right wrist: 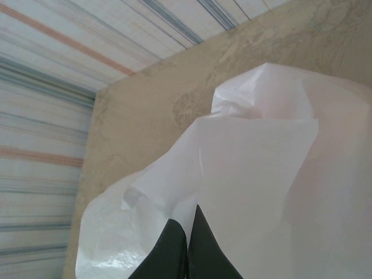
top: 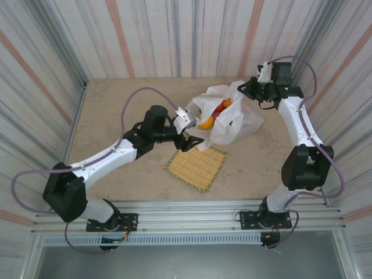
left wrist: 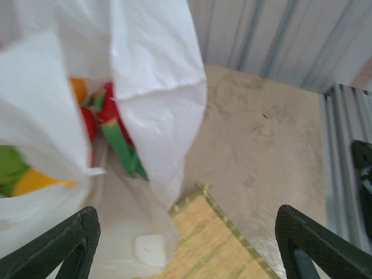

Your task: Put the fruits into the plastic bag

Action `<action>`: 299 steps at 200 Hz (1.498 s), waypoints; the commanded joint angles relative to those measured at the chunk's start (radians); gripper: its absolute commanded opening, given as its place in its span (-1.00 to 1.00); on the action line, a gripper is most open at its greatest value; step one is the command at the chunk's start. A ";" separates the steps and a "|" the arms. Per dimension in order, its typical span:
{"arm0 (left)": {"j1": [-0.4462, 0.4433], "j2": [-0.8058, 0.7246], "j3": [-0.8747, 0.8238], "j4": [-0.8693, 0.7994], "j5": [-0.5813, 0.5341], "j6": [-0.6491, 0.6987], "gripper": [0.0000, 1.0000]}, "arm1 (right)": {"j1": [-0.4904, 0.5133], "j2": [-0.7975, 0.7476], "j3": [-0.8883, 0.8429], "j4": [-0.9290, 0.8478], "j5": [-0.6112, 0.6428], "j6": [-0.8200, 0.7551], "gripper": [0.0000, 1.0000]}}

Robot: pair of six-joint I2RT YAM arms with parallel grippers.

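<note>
The white plastic bag (top: 229, 119) lies at the back middle of the table with its mouth held up. Inside it are several fruits (top: 216, 114): a red dragon fruit with green tips (left wrist: 110, 116), an orange one (left wrist: 78, 90), a green one (left wrist: 9, 165) and a yellow one (left wrist: 32, 183). My left gripper (top: 189, 137) hangs open and empty just in front of the bag's mouth (left wrist: 151, 70), with its fingers (left wrist: 70, 244) spread wide. My right gripper (top: 249, 89) is shut on a fold of the bag's far rim (right wrist: 261, 174).
A square woven straw mat (top: 196, 167) lies on the tabletop (top: 116, 110) just near of the bag, its far corner (left wrist: 215, 244) under my left gripper. Striped walls close in the back and both sides. A metal rail runs along the near edge.
</note>
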 commanded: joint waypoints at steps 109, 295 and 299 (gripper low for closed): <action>-0.004 0.319 0.351 -0.168 -0.200 0.050 0.17 | -0.004 0.006 -0.002 0.005 -0.016 0.002 -1.00; -0.087 0.490 0.542 -0.234 -0.479 0.047 -0.02 | 0.018 0.036 0.015 0.000 -0.001 0.000 -1.00; -0.089 0.497 0.553 -0.242 -0.487 0.048 -0.04 | 0.018 0.036 0.016 -0.001 -0.001 -0.001 -1.00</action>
